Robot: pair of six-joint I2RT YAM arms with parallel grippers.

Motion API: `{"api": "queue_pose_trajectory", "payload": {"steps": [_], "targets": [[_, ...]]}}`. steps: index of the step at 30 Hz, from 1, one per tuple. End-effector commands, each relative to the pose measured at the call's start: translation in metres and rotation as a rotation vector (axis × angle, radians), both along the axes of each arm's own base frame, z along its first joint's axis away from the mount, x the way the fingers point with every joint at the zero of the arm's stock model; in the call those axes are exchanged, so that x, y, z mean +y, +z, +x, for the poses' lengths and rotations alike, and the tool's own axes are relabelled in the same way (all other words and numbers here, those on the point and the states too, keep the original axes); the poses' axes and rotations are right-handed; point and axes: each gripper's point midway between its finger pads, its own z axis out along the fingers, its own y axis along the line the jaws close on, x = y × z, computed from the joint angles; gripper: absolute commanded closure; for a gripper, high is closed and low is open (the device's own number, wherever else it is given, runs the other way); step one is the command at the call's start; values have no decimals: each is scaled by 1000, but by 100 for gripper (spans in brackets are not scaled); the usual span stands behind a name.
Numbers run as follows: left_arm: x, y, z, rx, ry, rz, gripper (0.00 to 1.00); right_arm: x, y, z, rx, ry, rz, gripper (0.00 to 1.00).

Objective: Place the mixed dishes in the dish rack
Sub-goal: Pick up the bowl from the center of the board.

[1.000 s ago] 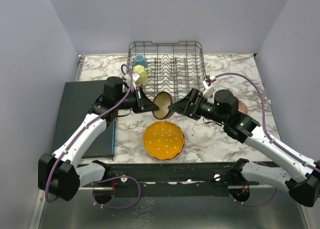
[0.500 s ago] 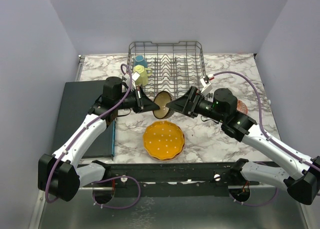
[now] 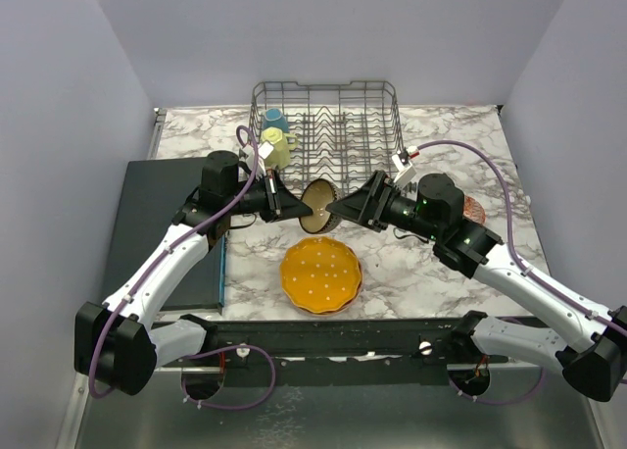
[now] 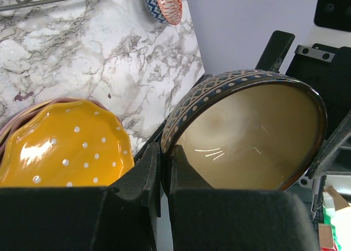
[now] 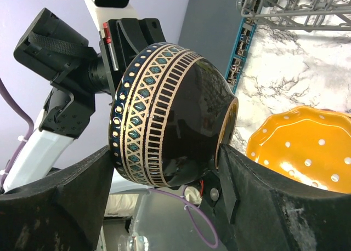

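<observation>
Right wrist view: dark bowl (image 5: 170,119) mid-air between arms, just off near edge of rack (image 3: 333,140). Left fingers (image 4: 145,174) pinched shut on its rim; right fingers (image 5: 60,196) spread wide, straddling bowl, no firm grip yet imo. Seat right grip squarely before left lets go.

Centre is blocked: left gripper (image 3: 297,207) and right gripper (image 3: 336,207) meet nose to nose at the bowl (image 3: 319,199) just in front of the rack (image 3: 377,125), with the plate (image 3: 320,274) nearer the bases. Rack's left end is taken by the blue mug (image 3: 275,120) and yellow mug (image 3: 278,150); tine rows from middle to right end are free from above. Bare table (image 3: 411,268) right of the plate is passable up to the right arm (image 3: 490,258), second bowl (image 3: 475,210) beyond it.
</observation>
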Motion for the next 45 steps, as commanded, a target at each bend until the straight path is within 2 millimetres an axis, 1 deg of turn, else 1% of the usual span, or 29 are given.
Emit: {"api": "queue_pose_trajectory", "payload": {"steps": [1, 11, 16, 20, 21, 22, 26, 27, 32, 34, 38, 42, 45], "targets": [[-1, 12, 0, -57, -21, -31, 100, 0, 1, 4, -13, -6, -9, 21], [4, 2, 4, -61, 2, 29, 100, 4, 1, 11, -12, -17, -31, 21], [4, -3, 5, -53, 2, 42, 100, 6, 1, 13, -11, -14, -32, 27], [4, -5, 6, -51, -1, 45, 100, 9, 2, 14, -12, -7, -26, 37], [4, -6, 6, -51, -1, 47, 100, 9, 2, 14, -13, -6, -26, 42], [4, -7, 6, -48, -2, 49, 100, 9, 2, 14, -12, -6, -25, 48], [4, -10, 6, -43, -6, 55, 100, 10, -1, 15, -10, -4, -31, 66], [4, -10, 6, -43, -6, 56, 100, 10, -2, 15, -8, -5, -33, 68], [4, -10, 7, -49, -8, 58, 82, 9, -4, 17, -10, -17, -44, 73], [4, -10, 7, -50, -9, 59, 77, 8, -4, 19, -12, -26, -52, 74], [4, -12, 7, -48, -8, 62, 71, 4, -2, 23, -24, -50, -69, 77], [5, -13, 7, -48, -9, 65, 68, 0, -4, 28, -31, -82, -100, 77], [5, -13, 7, -51, -9, 70, 64, -3, -2, 30, -43, -98, -118, 77]]}}
